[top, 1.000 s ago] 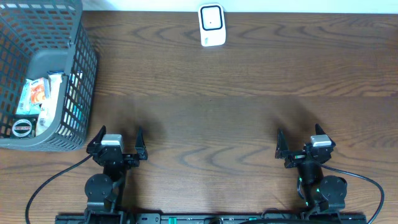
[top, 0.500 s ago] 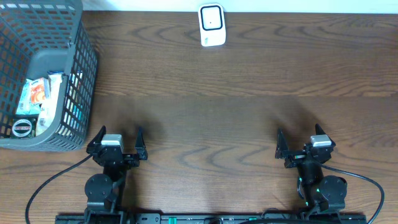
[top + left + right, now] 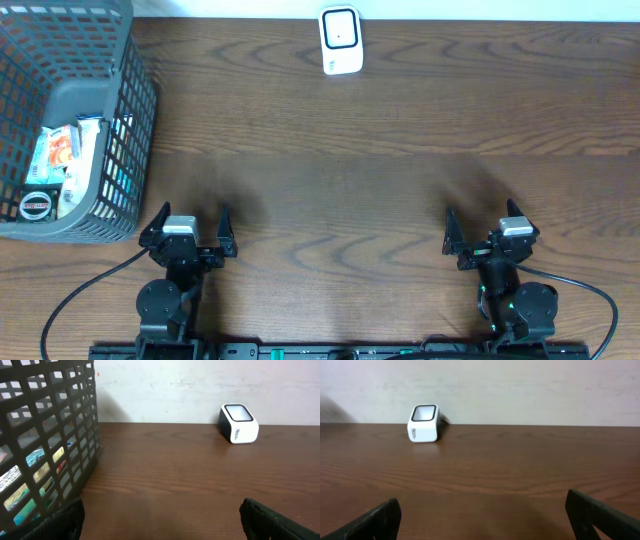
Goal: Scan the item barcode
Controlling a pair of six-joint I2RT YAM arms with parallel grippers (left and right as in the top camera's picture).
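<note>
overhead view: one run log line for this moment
left gripper open, empty | right gripper open, empty | items in basket | scanner untouched

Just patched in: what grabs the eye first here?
A grey mesh basket holding packets crowds the left edge of the table, and a white scanner stands alone at the middle of the far edge. The left claw and right claw sit open and empty by the near edge.

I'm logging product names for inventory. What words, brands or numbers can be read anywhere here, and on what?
No text can be quoted; nothing reads clearly.
On the scanner: a small grey marking on its front, too small to read.
On the packets in the basket: coloured print, lettering blurred.
On the round item: a red band label, unreadable.
</note>
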